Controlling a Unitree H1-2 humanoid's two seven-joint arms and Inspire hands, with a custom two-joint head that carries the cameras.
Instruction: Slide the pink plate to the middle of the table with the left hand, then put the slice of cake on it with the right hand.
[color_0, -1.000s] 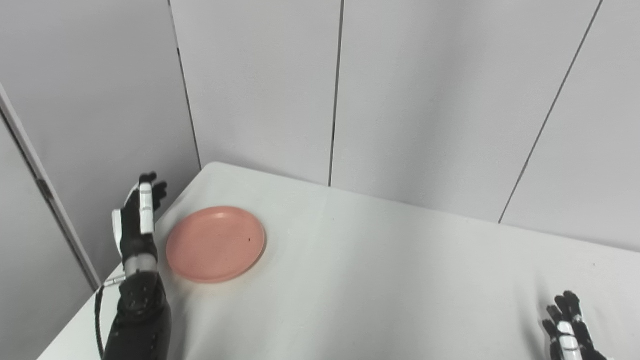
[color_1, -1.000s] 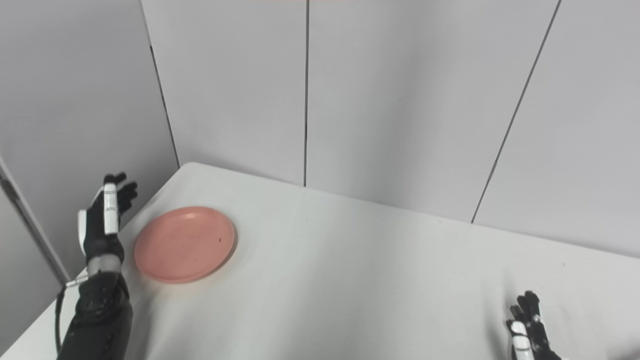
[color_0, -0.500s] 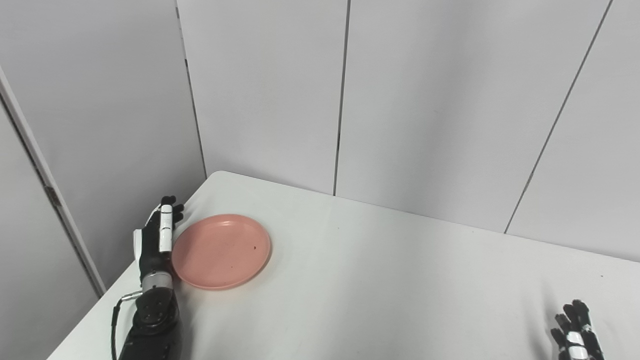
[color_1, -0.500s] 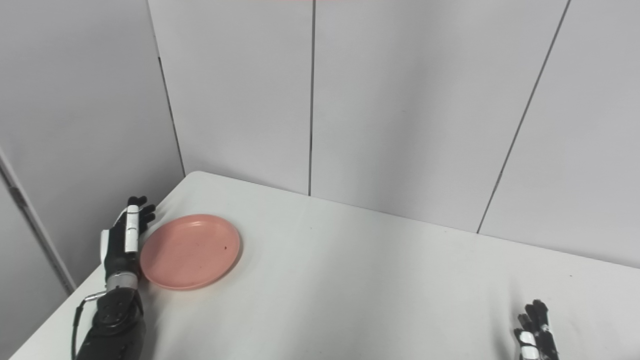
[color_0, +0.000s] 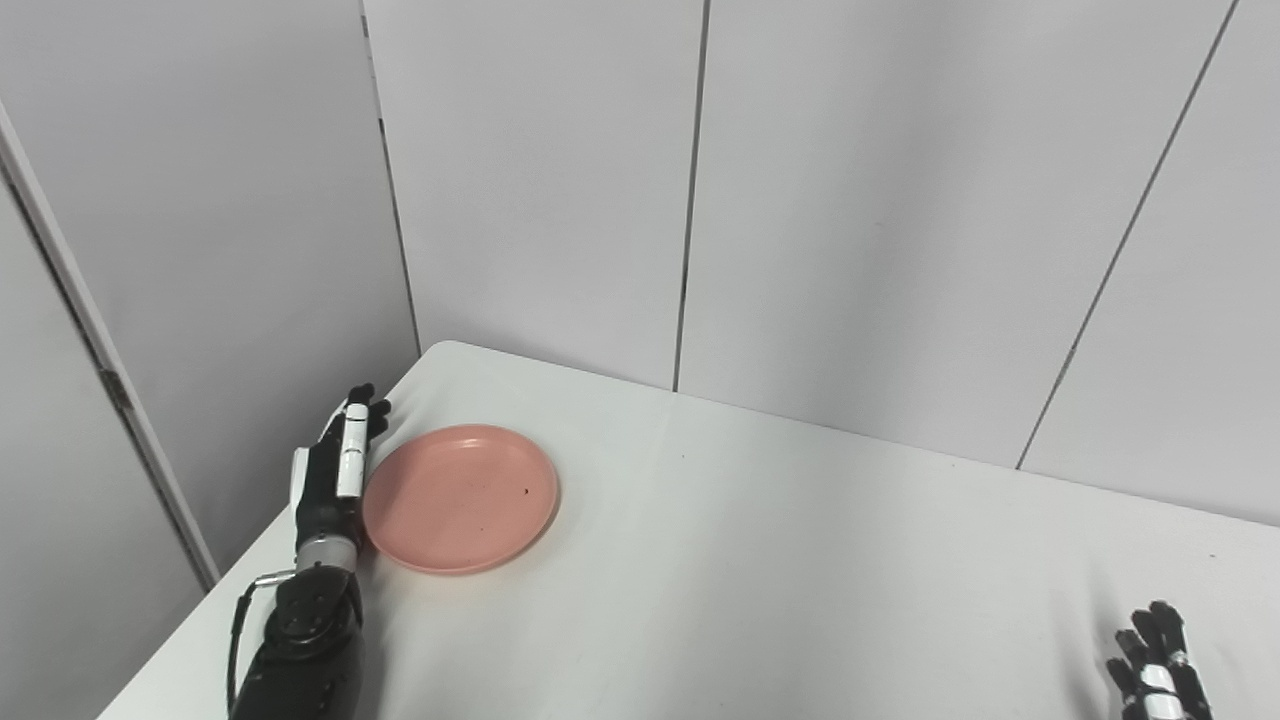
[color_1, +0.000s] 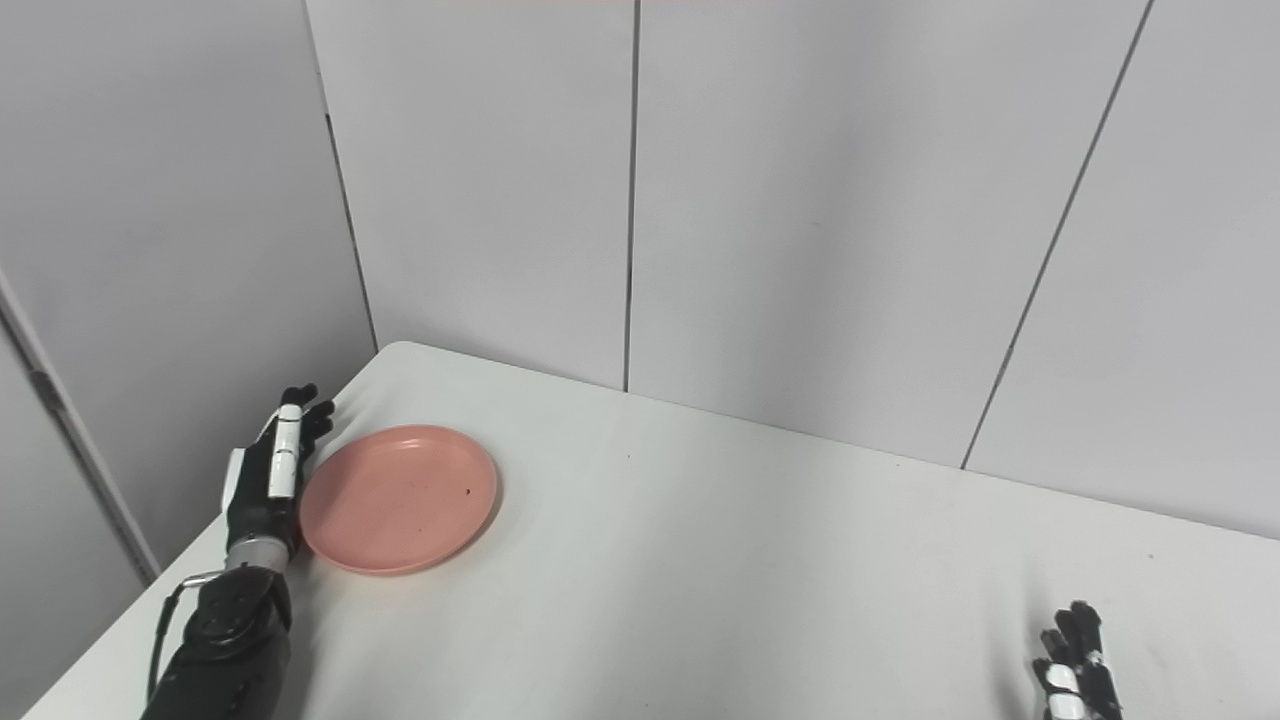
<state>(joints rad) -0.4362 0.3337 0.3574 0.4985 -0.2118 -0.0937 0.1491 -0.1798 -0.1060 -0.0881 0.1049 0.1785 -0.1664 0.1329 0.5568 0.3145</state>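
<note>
- Both views looked down from the robot's head, facing across the white table (color_0: 800, 560) toward the grey panelled wall (color_0: 850, 200)
- Neither sat close; each took in the table's far left corner and much of its top
- The right eye view stood slightly to the right, so the shared pink plate (color_1: 398, 498) fell further left in it

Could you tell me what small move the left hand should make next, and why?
Probably push sideways toward the table's centre: the left hand stands edge-on, fingers straight, against the pink plate's left rim, and the plate sits near the table's left corner. No cake is in view.
</note>
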